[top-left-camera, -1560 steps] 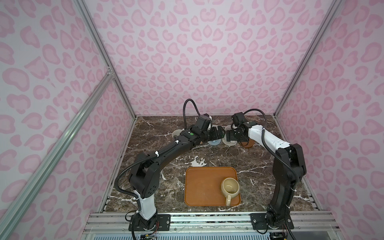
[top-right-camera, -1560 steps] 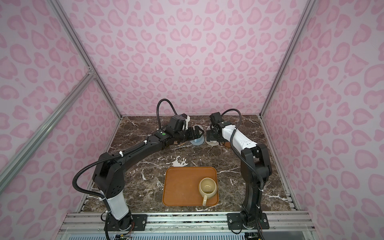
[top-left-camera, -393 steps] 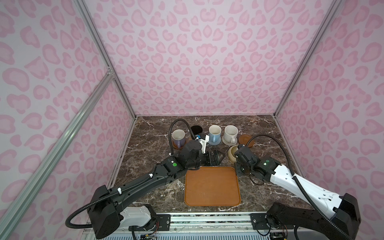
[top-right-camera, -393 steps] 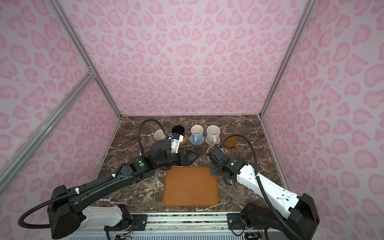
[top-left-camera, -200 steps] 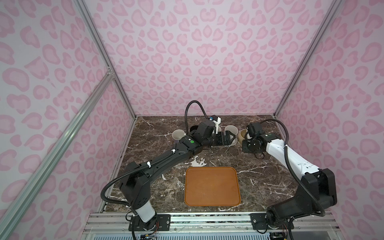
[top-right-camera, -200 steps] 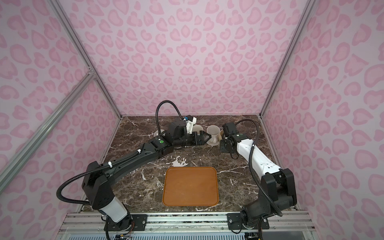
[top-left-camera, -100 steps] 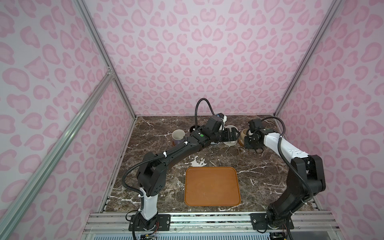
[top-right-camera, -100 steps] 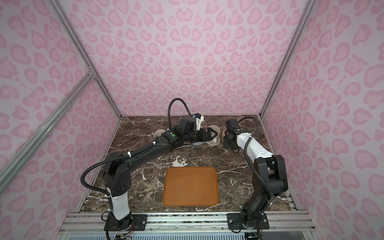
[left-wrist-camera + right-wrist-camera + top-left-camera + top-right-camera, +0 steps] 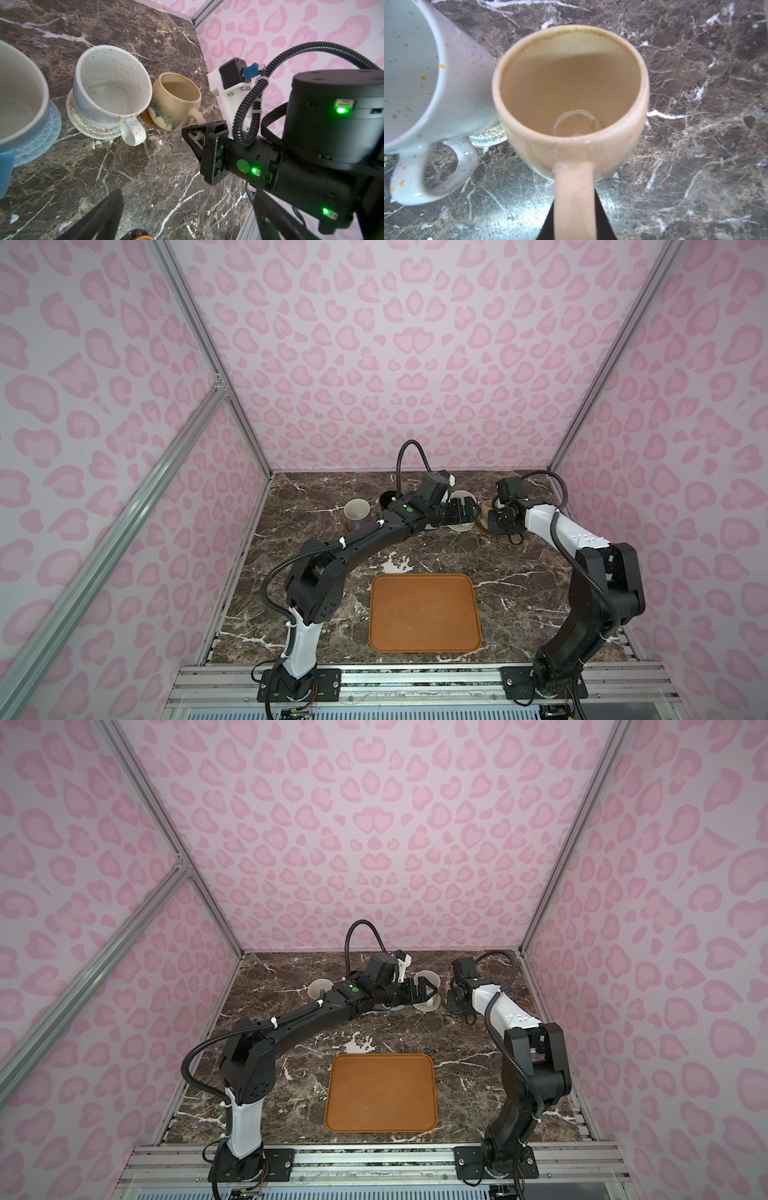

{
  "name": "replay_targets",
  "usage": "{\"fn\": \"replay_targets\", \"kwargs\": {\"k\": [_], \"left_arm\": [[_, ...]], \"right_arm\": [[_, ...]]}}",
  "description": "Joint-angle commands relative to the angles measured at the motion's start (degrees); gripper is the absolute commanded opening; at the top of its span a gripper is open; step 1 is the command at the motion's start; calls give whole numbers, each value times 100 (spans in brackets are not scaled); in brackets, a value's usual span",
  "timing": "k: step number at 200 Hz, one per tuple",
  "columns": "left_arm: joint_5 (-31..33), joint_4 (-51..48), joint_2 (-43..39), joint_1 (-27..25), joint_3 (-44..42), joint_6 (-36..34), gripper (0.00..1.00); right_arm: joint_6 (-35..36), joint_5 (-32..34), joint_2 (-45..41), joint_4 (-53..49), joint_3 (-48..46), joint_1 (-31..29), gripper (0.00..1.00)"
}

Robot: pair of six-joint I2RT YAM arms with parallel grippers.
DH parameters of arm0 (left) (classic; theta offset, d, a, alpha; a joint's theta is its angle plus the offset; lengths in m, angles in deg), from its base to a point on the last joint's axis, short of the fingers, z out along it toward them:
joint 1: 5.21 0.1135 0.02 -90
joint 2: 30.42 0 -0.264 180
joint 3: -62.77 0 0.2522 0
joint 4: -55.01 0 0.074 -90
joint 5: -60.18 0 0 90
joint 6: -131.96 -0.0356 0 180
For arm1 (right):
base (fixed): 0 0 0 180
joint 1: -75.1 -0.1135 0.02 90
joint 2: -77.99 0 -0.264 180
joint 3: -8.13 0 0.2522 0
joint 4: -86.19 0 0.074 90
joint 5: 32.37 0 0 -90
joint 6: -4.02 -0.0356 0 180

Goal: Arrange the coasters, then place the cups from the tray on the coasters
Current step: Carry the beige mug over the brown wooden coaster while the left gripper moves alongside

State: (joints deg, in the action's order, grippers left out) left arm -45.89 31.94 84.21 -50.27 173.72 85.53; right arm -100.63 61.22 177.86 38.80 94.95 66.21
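Beige-yellow mug (image 9: 571,93) sits ahead of right gripper (image 9: 195,133), handle clamped; speckled white mug (image 9: 415,72) crowds beside (left gripper (image 9: 464,511) spread wide).

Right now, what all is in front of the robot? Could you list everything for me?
tray: one, orange-brown, empty, near side.
lavender mug: one, far row, leftmost.
black mug: one, next right, partly hidden.
light blue mug: one, on a grey-blue woven coaster.
speckled white mug: one, on a cream woven coaster.
beige mug: one, rightmost, over a brown wooden coaster.
table: one, dark brown marble.
walls: three, pink spotted, around the table.
left gripper: one, black, open, beside the speckled white mug.
right gripper: one, black, shut on the beige mug's handle.
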Motion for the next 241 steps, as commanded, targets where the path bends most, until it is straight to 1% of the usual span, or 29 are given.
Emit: {"fn": "replay_targets", "kwargs": {"k": [1,18,36,61,104,156,182,200,241], "left_arm": [[-71,216,58,10,-16,69,99],[-102,224,60,11,-42,62,99],[-137,242,55,6,-94,62,99],[-158,289,51,11,-154,72,99],[-203,388,25,13,-250,106,99],[-273,496,33,6,-358,155,99],[-282,525,22,0,-386,169,99],[-277,535,5,-2,-398,169,99],[-308,545,47,3,-389,169,99]], "right_arm": [[75,247,100,242,-50,8,0],[94,243,207,190,-11,20,0],[60,74,193,269,-86,53,0],[33,112,247,247,-142,64,0],[-59,-134,326,374,-331,253,0],[-29,-154,454,400,-386,276,0],[-51,-63,505,308,-304,315,0],[-46,-12,551,269,-281,309,3],[-55,29,652,297,-274,327,6]]}}
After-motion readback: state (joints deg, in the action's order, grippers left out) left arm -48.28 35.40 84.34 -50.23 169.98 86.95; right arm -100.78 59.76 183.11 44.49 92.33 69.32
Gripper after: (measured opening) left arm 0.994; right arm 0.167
